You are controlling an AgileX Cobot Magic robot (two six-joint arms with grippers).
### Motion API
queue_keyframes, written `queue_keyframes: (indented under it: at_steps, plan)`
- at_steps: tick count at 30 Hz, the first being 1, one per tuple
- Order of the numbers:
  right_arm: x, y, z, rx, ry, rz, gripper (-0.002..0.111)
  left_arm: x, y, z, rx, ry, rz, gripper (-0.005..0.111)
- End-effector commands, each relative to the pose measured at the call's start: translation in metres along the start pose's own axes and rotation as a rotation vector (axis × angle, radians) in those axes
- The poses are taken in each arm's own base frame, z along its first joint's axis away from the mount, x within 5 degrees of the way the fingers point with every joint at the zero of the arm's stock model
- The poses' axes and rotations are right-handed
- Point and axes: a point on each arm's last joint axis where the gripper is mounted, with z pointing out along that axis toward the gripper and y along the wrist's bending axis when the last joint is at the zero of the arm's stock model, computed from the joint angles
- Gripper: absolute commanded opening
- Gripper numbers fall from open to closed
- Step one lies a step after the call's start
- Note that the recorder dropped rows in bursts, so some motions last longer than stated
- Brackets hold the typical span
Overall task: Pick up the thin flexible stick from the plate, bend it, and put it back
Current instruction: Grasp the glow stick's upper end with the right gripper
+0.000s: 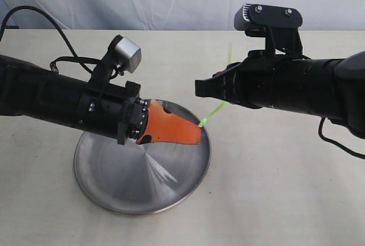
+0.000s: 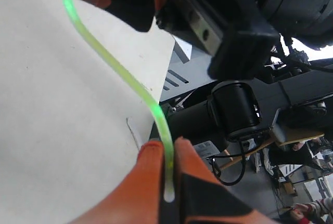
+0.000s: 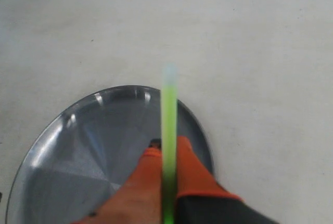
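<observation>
The stick (image 1: 214, 113) is off the plate (image 1: 114, 183) and held in the air by both arms, above the plate's rim on the side toward the right arm.

The left gripper (image 1: 199, 126) reaches across over the plate, and its orange tip hangs just above that rim. In the left wrist view its two fingers are pressed together on one end of the stick (image 2: 112, 60). A short stub shows between them at the gripper (image 2: 167, 148), and from there the strand sweeps away in a clear bow.

The right gripper (image 1: 199, 88) sits at about the same height as the left one, with its tip above the plate's edge and the rest of the arm out beyond the plate over the bare table (image 1: 274, 189). In its own wrist view the orange fingers lie close on either side of the stick (image 3: 169, 130) – pinching it, as far as the blur allows – with the plate (image 3: 78, 146) below and behind them. The gripper (image 3: 167, 146) shows no gap apart from the strand itself.

From outside, the lower stretch of the stick climbs from the left tip up toward the right gripper. The middle of it is hidden behind that gripper's dark body, and the free end pokes up above it, well clear of the plate.
</observation>
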Motion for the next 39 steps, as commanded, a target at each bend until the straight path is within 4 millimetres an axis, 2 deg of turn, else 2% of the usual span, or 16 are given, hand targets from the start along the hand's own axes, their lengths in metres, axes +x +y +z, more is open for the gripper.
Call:
queue_keyframes:
  at_steps: [1, 17, 39]
  plan:
    - [0.007, 0.004, 0.004, -0.034, 0.037, -0.036, -0.001, -0.014, -0.007, -0.001, 0.032, -0.102, -0.003, 0.0]
    - [0.007, 0.005, 0.004, -0.049, 0.044, -0.018, -0.001, -0.014, -0.006, -0.002, 0.027, -0.107, 0.018, 0.0]
    - [0.007, 0.016, 0.002, -0.159, 0.07, 0.303, -0.001, -0.016, -0.011, -0.006, 0.019, -0.12, 0.172, 0.0]
